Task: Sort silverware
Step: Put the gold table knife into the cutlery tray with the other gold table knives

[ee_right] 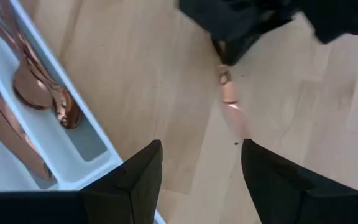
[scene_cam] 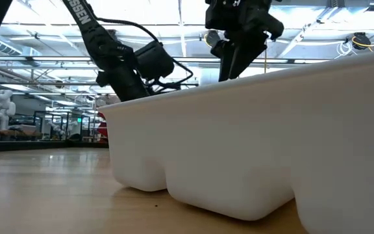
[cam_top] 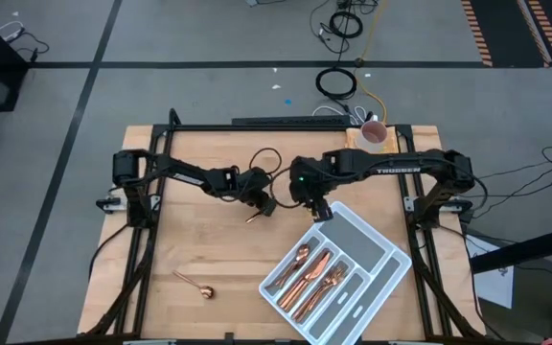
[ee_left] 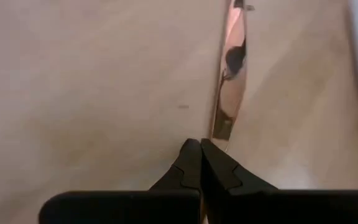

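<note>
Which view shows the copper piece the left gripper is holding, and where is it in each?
High view: the copper piece pokes out below the left gripper, mid-table.
Low view: not visible; the tray fills the frame.
Left wrist view: it runs ahead from the shut fingertips.
Right wrist view: it hangs under the left gripper, between the right gripper's open fingers.
Shared landmark: the tray.

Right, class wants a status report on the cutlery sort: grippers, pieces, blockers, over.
Left gripper shut on knife, mid-table. Right gripper open, hovering by tray. One spoon loose on table; several pieces in tray. Nothing blocking.
</note>
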Tool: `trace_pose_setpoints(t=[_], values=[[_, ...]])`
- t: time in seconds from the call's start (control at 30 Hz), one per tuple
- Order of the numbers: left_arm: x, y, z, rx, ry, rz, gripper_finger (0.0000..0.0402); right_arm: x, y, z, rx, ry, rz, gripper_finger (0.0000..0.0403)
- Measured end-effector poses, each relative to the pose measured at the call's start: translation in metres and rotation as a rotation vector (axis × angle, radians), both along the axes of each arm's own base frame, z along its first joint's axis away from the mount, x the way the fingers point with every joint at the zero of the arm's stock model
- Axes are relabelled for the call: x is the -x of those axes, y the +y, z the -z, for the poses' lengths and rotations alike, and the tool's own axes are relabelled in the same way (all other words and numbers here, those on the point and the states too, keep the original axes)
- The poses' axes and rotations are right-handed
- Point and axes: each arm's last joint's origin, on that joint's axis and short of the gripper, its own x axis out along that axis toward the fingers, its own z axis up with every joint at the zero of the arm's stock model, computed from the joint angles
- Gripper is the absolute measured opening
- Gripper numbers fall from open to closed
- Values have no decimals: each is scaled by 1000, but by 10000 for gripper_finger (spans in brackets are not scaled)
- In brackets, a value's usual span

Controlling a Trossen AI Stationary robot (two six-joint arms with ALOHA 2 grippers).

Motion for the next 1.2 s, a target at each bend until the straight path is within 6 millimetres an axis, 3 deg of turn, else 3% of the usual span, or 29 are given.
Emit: trace_pose_setpoints(t=[0.2, 0.3, 0.53, 0.67, 0.8, 0.9, 1.2], values=[[-2, -2, -3, 15, -21, 14, 0, -8, -12, 12, 13, 6, -19, 203], [7, 4, -15, 40, 11, -49, 0, -19, -16, 21, 20, -24, -21, 203], [66, 21, -63, -73, 272, -165, 0, -44, -16, 41, 28, -109, -30, 203], [95, 15, -87, -68, 344, -169, 0, -61, -16, 58, 37, -163, -33, 203], [117, 7, -105, -67, 380, -164, 0, -73, -18, 88, 31, -113, -30, 203], [125, 3, -114, -86, 363, -187, 0, -81, -17, 107, 32, -73, -40, 203], [134, -2, -120, -115, 389, -212, 0, -125, -9, 124, 55, -49, -133, 203]])
